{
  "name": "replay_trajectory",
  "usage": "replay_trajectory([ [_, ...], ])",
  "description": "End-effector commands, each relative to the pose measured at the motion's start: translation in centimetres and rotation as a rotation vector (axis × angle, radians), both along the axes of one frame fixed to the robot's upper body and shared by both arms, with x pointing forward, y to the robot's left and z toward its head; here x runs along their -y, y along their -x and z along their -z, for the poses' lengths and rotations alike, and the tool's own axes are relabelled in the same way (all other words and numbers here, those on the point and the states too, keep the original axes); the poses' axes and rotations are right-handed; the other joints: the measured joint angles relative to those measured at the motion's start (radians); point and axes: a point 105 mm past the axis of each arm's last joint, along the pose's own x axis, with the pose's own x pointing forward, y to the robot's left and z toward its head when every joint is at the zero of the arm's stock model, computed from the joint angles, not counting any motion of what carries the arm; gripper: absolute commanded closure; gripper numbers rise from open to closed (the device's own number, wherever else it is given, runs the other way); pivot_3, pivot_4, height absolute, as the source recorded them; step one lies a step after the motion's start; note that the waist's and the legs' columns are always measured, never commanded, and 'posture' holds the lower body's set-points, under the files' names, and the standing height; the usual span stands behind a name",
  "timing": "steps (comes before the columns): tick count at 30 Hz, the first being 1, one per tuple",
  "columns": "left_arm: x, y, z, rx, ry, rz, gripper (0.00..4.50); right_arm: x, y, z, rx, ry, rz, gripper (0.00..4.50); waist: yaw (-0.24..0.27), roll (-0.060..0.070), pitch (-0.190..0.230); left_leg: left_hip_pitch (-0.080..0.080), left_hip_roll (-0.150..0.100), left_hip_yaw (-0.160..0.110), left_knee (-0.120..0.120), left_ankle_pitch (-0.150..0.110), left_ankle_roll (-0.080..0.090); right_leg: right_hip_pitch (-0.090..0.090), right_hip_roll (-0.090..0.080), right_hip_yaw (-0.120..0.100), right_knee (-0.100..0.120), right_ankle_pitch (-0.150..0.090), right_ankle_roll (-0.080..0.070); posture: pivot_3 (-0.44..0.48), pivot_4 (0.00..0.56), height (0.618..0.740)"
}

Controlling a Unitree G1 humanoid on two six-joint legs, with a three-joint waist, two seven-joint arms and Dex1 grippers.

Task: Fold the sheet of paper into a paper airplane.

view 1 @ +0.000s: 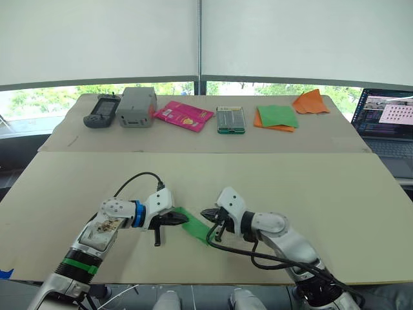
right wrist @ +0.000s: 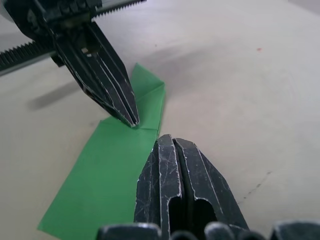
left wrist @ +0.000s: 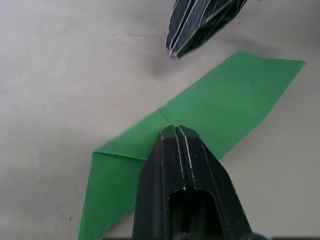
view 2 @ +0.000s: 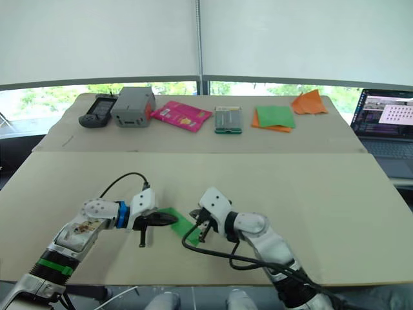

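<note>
The sheet of paper (view 1: 195, 225) is bright green and lies flat on the near table, folded into a long narrow strip with creases and one pointed end (left wrist: 95, 200). My left gripper (view 1: 183, 219) is shut, and its tip rests on the strip near a crease (left wrist: 176, 129). My right gripper (view 1: 204, 212) is also shut. Its tip sits just off the strip's long edge, close to the left tip (right wrist: 134, 121), and holds nothing. A paper airplane is out of view.
On the far table stand a black handheld device (view 1: 102, 111), a grey box (view 1: 137, 106), a pink packet (view 1: 184, 115), a small green-edged case (view 1: 230, 120), a green sheet on orange paper (view 1: 277, 117) and crumpled orange paper (view 1: 311, 102). A laptop (view 1: 387, 123) sits at the right.
</note>
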Motion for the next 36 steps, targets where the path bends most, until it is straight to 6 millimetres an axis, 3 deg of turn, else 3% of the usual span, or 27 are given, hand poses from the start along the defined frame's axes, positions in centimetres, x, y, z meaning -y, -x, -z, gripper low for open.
replay_trajectory([
  [1, -0.7, 0.4, 1.4, -0.039, -0.052, -0.025, 4.5, -0.9, 0.5, -0.6, 0.018, -0.013, -0.044, 4.48, 0.0, 0.0, 0.0, 0.0, 0.0, 0.0, 0.0, 0.0, 0.0, 0.0, 0.0, 0.0, 0.0, 0.0, 0.0, 0.0, 0.15, 0.74],
  [5, -0.8, 0.6, 1.5, -0.039, -0.054, -0.027, 4.5, -1.1, 0.5, -0.4, 0.015, -0.011, -0.041, 4.48, -0.001, 0.0, 0.0, 0.0, 0.0, 0.0, 0.0, 0.0, 0.0, 0.0, 0.0, 0.0, 0.0, 0.0, 0.0, 0.0, 0.15, 0.74],
  [12, -0.9, 0.6, 1.4, -0.038, -0.054, -0.029, 4.5, -0.5, 0.3, 1.6, -0.04, 0.065, -0.011, 4.48, -0.003, 0.0, 0.0, 0.0, 0.0, 0.0, 0.0, 0.0, 0.0, 0.0, 0.0, 0.0, 0.0, 0.0, 0.0, 0.0, 0.15, 0.74],
  [23, -0.9, 0.8, 1.5, -0.038, -0.057, -0.025, 4.5, 0.7, 1.9, 5.3, -0.249, 0.192, 0.022, 4.48, -0.005, 0.003, -0.012, 0.0, 0.0, 0.0, 0.0, 0.0, 0.0, 0.0, 0.0, 0.0, 0.0, 0.0, 0.0, 0.0, 0.15, 0.74],
  [36, -1.0, 0.9, 1.5, -0.044, -0.06, -0.025, 4.5, 3.4, 3.3, 6.0, -0.286, 0.228, 0.057, 4.48, 0.003, 0.003, -0.017, 0.0, 0.0, 0.0, 0.0, -0.001, -0.001, 0.0, 0.0, 0.0, -0.001, -0.001, -0.001, 0.0, 0.15, 0.74],
])
